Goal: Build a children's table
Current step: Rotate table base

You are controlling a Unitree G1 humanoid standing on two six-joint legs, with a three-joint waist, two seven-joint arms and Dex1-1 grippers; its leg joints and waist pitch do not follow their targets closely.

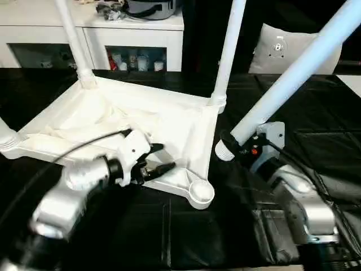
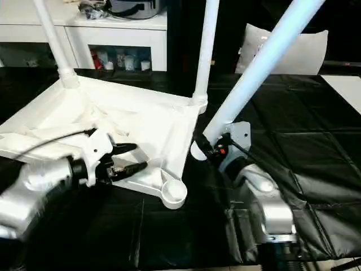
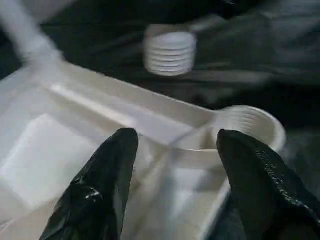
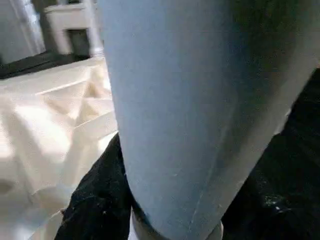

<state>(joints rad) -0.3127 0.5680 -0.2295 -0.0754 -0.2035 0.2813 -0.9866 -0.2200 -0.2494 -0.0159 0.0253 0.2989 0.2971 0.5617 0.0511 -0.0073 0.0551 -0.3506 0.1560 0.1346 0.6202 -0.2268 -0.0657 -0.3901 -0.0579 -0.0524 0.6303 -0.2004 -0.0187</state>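
The children's table top [image 1: 84, 121] lies upside down on the black mat, ribbed underside up. White legs stand in its far left socket [image 1: 70, 34] and far right socket [image 1: 228, 51], and a third leg [image 1: 5, 138] shows at the left edge. The near right socket [image 1: 201, 193] is empty. My right gripper [image 1: 248, 148] is shut on a fourth leg [image 1: 299, 70], held tilted, its threaded end [image 1: 224, 151] a little above and beyond that socket. My left gripper [image 1: 161, 158] is open, its fingers [image 3: 100, 190] either side of the top's rim beside the empty socket [image 3: 247, 125].
A white cabinet [image 1: 113, 34] with shelves of small items stands behind the table. A grey cushion [image 1: 287, 48] leans at the back right. A white board's corner [image 1: 352, 84] shows at the right edge. Black mat [image 1: 186, 237] covers the work table.
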